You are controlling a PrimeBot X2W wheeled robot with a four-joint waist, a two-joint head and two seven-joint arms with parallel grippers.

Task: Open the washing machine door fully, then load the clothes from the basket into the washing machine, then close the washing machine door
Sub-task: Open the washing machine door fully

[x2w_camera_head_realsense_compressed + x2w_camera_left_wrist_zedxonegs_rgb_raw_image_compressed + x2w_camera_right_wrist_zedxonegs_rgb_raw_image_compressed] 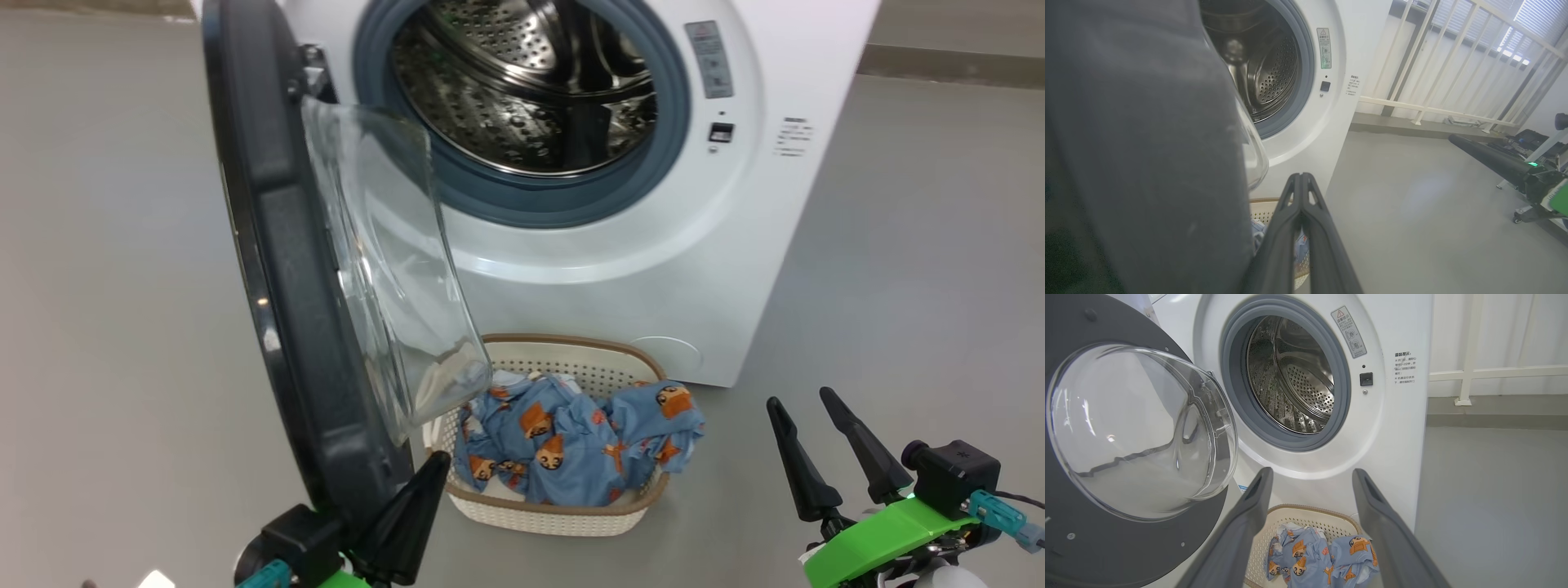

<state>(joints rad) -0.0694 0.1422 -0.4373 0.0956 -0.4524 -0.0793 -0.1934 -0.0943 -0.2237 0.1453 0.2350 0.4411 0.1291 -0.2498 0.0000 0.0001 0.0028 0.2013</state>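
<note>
The washing machine door (286, 269) stands swung out on its hinge at the 9 o'clock side of the opening, nearly edge-on in the head view, its clear glass bowl (392, 269) facing the basket. The opening step looks mostly or wholly done, though I cannot tell whether the door has more swing left. The steel drum (531, 82) of the washing machine (735, 269) holds nothing that shows, so loading has not begun, and closing comes last. The clothes (571, 441) lie bunched in the basket (563, 516), which sits on the floor at 6 o'clock from the opening, close to the machine's front, its 9 o'clock end tucked under the door's glass. The left gripper (437, 464), at 7 o'clock in the head view, has its fingers pressed together on nothing, just beside the door's lower rim; whether it touches, I cannot tell. The right gripper (798, 398), at 4 o'clock, is spread wide and empty, apart from the basket. The floor (898, 286) is smooth plain grey, and a white railing (1433, 61) stands at 3 o'clock beyond the machine.
</note>
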